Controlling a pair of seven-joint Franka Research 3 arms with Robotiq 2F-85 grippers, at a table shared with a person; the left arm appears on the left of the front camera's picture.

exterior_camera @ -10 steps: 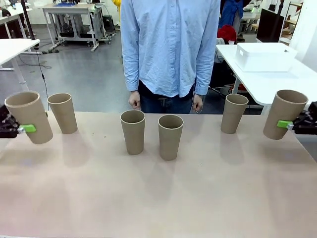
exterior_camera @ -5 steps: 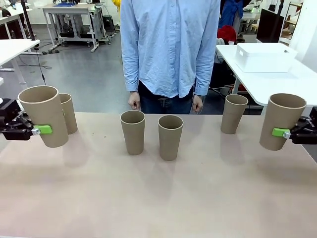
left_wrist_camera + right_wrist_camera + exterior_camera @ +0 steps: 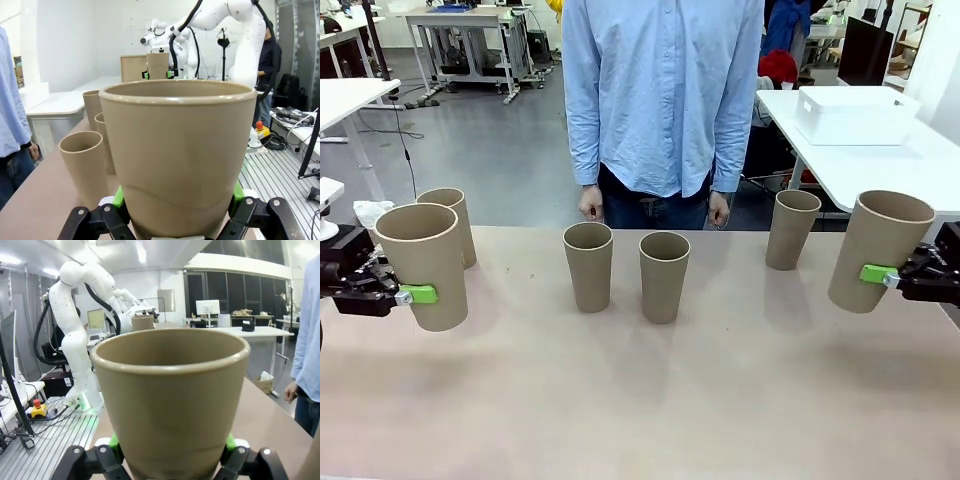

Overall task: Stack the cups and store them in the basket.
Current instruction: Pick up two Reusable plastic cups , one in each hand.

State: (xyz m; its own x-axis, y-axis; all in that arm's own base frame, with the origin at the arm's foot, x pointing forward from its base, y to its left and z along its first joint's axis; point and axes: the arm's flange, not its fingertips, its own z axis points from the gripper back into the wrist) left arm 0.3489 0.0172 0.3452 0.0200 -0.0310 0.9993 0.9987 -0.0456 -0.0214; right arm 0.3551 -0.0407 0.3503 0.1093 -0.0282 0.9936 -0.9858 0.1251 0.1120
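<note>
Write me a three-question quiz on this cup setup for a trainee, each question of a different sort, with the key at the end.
1. Multiple choice: how many cups stand free on the table, in no gripper? A) two B) four C) six
2. True or false: the basket stands on the same table as the cups.
3. Fill in: the left gripper and the right gripper are each shut on one ____.
Key: 1 B. 2 False: it stands on a separate white table, behind and to the right. 3 cup.
</note>
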